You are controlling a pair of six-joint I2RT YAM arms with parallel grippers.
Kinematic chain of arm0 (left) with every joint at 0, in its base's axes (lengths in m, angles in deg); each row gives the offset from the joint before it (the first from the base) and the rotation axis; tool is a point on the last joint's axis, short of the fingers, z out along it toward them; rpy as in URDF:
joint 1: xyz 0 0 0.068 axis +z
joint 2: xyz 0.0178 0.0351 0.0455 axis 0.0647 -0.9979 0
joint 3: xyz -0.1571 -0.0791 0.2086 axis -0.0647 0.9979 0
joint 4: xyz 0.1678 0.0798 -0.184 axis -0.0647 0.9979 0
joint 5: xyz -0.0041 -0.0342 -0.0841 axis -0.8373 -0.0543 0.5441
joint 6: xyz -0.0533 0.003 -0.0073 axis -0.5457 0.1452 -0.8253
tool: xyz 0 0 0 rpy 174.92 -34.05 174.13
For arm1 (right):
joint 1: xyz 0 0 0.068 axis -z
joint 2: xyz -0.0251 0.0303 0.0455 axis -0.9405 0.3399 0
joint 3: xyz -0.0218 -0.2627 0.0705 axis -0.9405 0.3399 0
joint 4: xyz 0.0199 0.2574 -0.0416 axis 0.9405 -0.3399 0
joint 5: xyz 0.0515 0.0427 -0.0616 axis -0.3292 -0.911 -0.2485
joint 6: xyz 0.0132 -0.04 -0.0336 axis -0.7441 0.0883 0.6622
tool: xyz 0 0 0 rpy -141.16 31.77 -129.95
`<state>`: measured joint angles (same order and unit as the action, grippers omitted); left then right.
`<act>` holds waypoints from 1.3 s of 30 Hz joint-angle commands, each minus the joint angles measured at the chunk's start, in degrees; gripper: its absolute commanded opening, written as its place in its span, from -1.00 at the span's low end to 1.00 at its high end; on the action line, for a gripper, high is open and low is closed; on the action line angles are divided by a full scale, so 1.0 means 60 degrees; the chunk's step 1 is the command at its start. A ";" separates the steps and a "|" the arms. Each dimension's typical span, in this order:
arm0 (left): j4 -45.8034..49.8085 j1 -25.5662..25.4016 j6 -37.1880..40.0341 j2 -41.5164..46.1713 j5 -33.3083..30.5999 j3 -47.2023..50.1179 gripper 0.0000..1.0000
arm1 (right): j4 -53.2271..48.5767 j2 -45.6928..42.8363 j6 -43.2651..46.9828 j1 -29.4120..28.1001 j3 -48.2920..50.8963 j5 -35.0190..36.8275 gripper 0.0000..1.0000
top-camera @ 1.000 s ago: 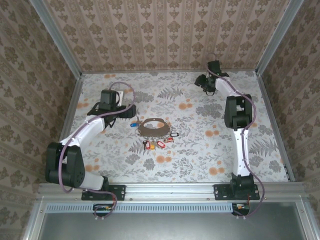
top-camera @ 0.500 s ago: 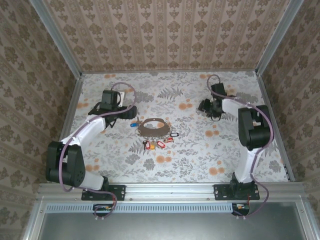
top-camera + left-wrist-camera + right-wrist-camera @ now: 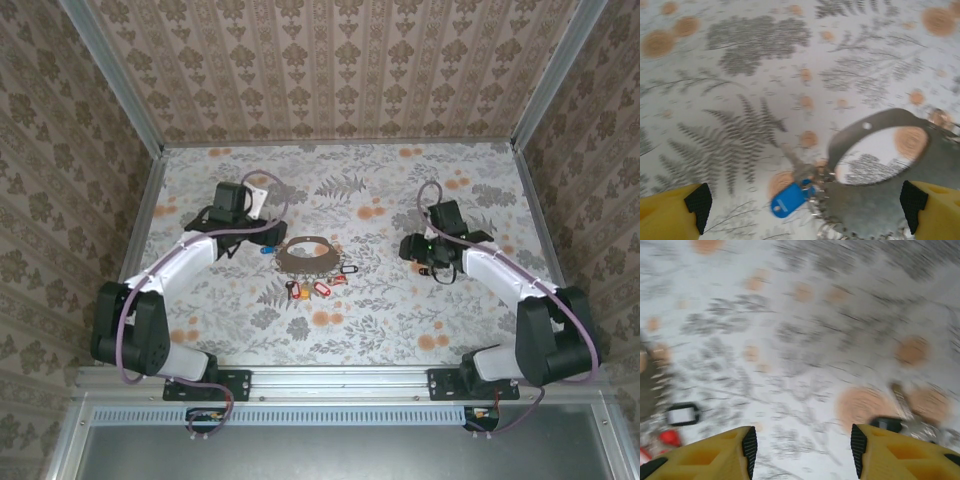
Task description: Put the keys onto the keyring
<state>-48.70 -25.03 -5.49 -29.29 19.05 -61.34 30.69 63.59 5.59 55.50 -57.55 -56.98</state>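
The keyring (image 3: 305, 255) lies flat mid-table as a wide dark-grey loop; in the left wrist view the keyring (image 3: 852, 136) sits right of centre. A blue key (image 3: 267, 250) rests at its left rim, and the blue key (image 3: 788, 199) shows low between my left fingers. Red, yellow and pink keys (image 3: 310, 289) cluster in front of the ring, with a black key (image 3: 347, 269) to their right. My left gripper (image 3: 247, 238) (image 3: 805, 202) hovers open over the blue key. My right gripper (image 3: 412, 250) (image 3: 802, 447) is open over bare table, right of the ring.
In the blurred right wrist view a black tag (image 3: 684, 415) and a red tag (image 3: 669, 437) lie far left. A dark-headed key (image 3: 887, 424) lies beside my right finger. Patterned walls (image 3: 320, 70) close in the table on three sides.
My right arm has swung from the far back corner toward the front, still well right of the ring. My left gripper has shifted slightly right toward the blue key.
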 commanded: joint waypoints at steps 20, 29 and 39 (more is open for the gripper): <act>-0.0601 -0.0032 0.1687 -0.0029 0.3501 0.0658 0.99 | 0.1806 0.4179 1.4513 -0.2146 -0.1992 -0.1864 -0.24; -0.0760 0.0127 0.1561 -0.0057 0.3463 0.0721 0.95 | 0.2280 0.5242 1.4943 -0.2292 -0.2686 -0.1319 -0.30; -0.0945 0.0342 0.1383 -0.0154 0.3163 0.0737 0.93 | 0.2376 0.5516 1.4980 -0.2395 -0.2704 -0.1228 -0.47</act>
<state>-53.16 -23.57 3.51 -29.62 37.95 -56.07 45.38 96.02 94.16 41.57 -73.29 -64.00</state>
